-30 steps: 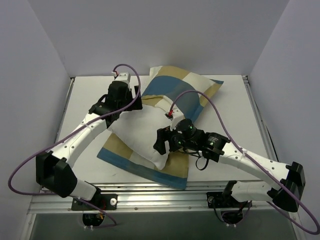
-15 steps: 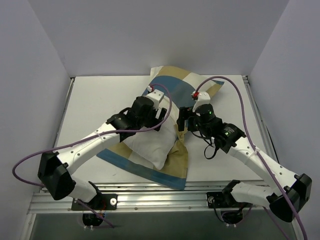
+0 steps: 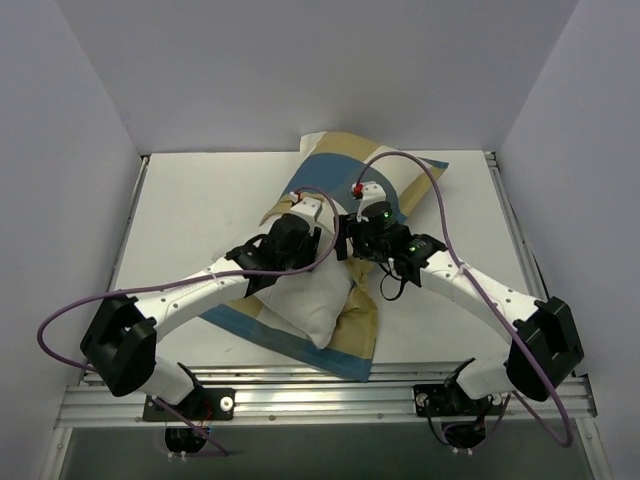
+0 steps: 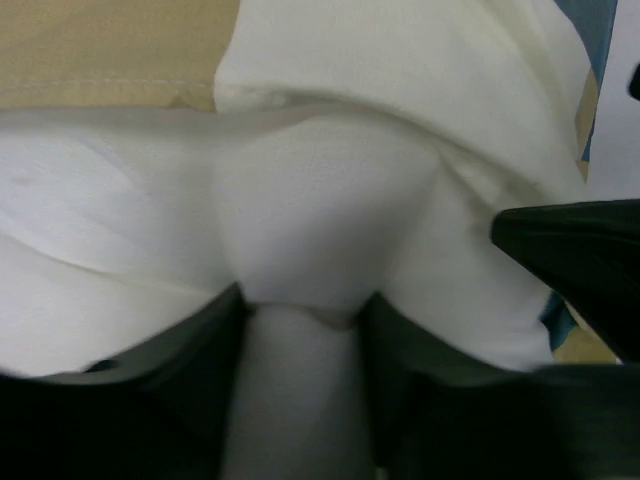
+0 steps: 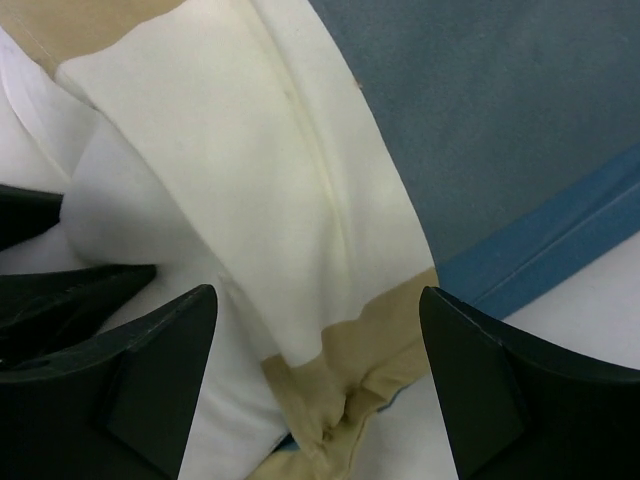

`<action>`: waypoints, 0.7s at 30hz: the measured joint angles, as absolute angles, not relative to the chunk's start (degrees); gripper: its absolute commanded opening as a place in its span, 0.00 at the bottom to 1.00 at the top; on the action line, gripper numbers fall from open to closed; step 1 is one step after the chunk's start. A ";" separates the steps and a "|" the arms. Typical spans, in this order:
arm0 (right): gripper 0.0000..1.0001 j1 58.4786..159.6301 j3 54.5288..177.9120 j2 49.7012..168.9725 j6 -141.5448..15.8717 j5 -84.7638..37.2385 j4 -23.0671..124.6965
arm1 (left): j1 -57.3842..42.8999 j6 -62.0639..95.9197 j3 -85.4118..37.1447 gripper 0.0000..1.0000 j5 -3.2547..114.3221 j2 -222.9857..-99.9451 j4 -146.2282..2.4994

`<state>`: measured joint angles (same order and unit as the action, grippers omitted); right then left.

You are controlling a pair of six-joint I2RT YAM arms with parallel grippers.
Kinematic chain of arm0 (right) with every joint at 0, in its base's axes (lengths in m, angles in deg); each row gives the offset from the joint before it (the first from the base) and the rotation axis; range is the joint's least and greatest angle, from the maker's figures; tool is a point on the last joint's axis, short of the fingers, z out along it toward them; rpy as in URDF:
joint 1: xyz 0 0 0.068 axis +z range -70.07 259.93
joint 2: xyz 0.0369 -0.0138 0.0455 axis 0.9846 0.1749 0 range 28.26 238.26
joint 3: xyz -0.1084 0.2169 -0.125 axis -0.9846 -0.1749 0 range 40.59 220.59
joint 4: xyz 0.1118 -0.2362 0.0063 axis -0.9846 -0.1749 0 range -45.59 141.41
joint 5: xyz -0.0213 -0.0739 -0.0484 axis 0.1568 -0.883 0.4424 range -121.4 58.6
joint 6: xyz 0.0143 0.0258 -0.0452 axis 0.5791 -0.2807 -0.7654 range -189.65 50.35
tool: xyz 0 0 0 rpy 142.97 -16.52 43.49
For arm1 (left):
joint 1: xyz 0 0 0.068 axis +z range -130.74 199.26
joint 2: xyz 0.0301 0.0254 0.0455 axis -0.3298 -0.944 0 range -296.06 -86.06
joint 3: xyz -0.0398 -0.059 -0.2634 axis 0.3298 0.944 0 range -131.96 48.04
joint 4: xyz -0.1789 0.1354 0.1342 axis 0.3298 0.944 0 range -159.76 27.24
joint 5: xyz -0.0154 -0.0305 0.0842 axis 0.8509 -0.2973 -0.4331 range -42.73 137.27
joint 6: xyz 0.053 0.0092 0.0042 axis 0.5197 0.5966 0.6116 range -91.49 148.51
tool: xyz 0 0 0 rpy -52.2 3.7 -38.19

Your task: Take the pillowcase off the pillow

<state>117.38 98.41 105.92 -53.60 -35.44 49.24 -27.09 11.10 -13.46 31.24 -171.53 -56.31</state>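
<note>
The patchwork pillowcase (image 3: 345, 170) lies across the middle of the table, with the white pillow (image 3: 305, 305) sticking out of its near end. My left gripper (image 3: 312, 262) is down on the pillow's far part. In the left wrist view my left gripper (image 4: 300, 340) is closing on a bulge of the white pillow (image 4: 310, 220). My right gripper (image 3: 343, 243) hovers just beside it. In the right wrist view my right gripper (image 5: 315, 340) is open, its jaws straddling the cream and tan edge of the pillowcase (image 5: 300, 200) without gripping it.
The white table (image 3: 190, 210) is walled by pale panels on three sides. A metal rail (image 3: 320, 395) runs along the near edge by the arm bases. Purple cables loop over both arms. Both wrists crowd together above the pillow.
My left gripper swung from the pillow's far left to its middle and is closing on white pillow fabric. My right gripper moved from the near part to the pillowcase's edge, staying open.
</note>
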 measured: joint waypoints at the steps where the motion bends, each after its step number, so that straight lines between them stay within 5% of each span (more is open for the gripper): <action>1: 0.75 117.38 98.41 107.02 -53.75 -35.11 50.18 | -27.09 10.42 -12.78 0.36 31.37 -171.31 -57.14; 4: 0.64 117.31 98.41 109.92 -54.27 -34.78 52.54 | -27.09 9.07 -11.62 0.04 32.20 -170.70 -58.69; 8: 0.27 116.35 98.06 113.03 -54.84 -35.13 54.83 | -27.09 8.06 -11.47 0.02 33.01 -169.83 -58.43; 11: 0.10 114.52 96.73 113.27 -54.25 -35.70 56.49 | -26.92 8.02 -12.17 0.02 33.67 -168.67 -56.18; 14: 0.00 111.11 95.31 113.18 -52.24 -35.41 58.48 | -26.57 8.13 -13.81 0.02 35.55 -167.14 -52.99; 21: 0.00 103.48 93.60 112.39 -46.03 -30.47 59.38 | -19.68 8.08 -14.64 0.02 48.14 -159.71 -47.48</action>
